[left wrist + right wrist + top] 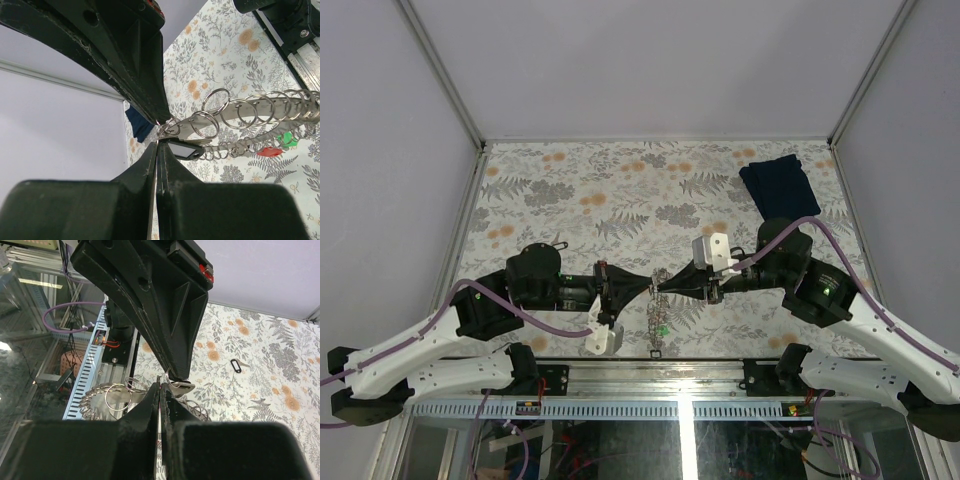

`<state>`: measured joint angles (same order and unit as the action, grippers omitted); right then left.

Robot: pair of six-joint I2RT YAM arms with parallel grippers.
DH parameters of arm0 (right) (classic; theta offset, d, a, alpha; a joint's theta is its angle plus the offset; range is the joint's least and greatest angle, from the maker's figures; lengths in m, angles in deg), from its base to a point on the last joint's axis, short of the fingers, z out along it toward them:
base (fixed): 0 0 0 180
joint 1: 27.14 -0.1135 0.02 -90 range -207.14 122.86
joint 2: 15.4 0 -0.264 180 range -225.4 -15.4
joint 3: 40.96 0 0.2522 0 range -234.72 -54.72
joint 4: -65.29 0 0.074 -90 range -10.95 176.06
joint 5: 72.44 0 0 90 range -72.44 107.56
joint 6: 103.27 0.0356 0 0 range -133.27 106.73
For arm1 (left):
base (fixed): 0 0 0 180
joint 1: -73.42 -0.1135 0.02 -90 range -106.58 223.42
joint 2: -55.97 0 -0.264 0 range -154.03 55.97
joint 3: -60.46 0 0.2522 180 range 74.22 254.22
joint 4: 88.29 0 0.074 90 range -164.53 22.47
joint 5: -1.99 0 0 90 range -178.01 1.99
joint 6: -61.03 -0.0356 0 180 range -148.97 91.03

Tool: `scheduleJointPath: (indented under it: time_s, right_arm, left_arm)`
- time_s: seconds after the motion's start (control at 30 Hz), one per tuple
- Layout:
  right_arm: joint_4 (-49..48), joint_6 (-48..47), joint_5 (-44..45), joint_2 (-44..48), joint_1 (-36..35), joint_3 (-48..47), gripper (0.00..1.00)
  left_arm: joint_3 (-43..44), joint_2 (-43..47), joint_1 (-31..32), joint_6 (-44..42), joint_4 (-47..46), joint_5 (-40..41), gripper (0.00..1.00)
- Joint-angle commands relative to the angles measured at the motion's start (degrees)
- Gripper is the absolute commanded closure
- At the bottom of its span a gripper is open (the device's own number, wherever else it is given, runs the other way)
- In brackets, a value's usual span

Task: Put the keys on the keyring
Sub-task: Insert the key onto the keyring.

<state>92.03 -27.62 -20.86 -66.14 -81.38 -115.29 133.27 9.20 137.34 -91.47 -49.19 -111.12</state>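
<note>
My left fingers (145, 170) clench a key (260, 107); right fingers (147, 407) clench the keyring (181, 386) against it. Seemingly mid-threading; next needs easing it through the split.

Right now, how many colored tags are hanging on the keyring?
2: a red tag hanging under the keyring, and a green tag right beside it, farther along. Others may be hidden.

The right gripper (166, 381) pinches the keyring (112, 392); one key (236, 365) lies apart on the table (280, 355).
</note>
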Motion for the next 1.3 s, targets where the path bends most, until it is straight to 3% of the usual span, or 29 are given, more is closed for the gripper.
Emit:
scheduleJointPath:
  time_s: [0.0,0.77,1.27]
  right_arm:
    - [-6.0,1.0,1.2,0.2,0.2,-2.1,1.00]
    - [-6.7,1.3,9.6,2.0,0.2,-1.5,1.00]
    - [-9.3,1.6,10.1,3.4,0.3,0.1,1.00]
  left_arm:
    - [0.2,-0.1,0.2,0.0,-1.8,-2.0,1.00]
    - [0.4,0.0,0.2,-0.4,-0.6,-3.1,1.00]
    - [0.0,-0.3,0.2,0.7,-1.8,-1.3,1.00]
